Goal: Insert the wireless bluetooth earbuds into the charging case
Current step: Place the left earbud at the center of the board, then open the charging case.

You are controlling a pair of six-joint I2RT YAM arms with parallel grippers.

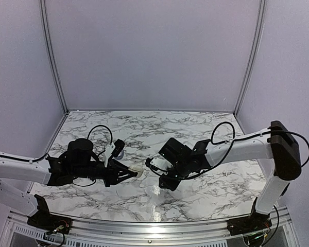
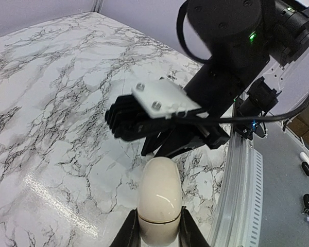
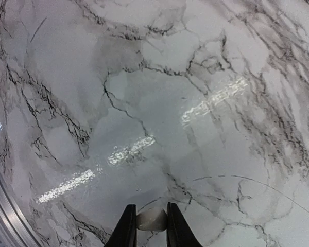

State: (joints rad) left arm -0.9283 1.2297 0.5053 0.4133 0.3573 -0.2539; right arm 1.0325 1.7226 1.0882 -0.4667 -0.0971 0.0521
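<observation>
My left gripper [image 2: 158, 229] is shut on the white egg-shaped charging case [image 2: 159, 198], held above the marble table with its lid closed. In the top view the case [image 1: 138, 169] sits at the left fingertips near the table's middle. My right gripper [image 3: 151, 212] is shut on one small greyish earbud [image 3: 151, 220] and points down over bare marble. In the left wrist view the right gripper [image 2: 152, 148] hangs just beyond the case's far end. In the top view the right gripper [image 1: 165, 182] is a short gap to the right of the case. The second earbud is not in view.
The marble table [image 1: 144, 128] has a metal rail [image 2: 242, 195] along its near edge. Several small items [image 2: 305, 167] lie on a grey surface beyond the rail. Pale walls [image 1: 149, 51] close in the back and sides.
</observation>
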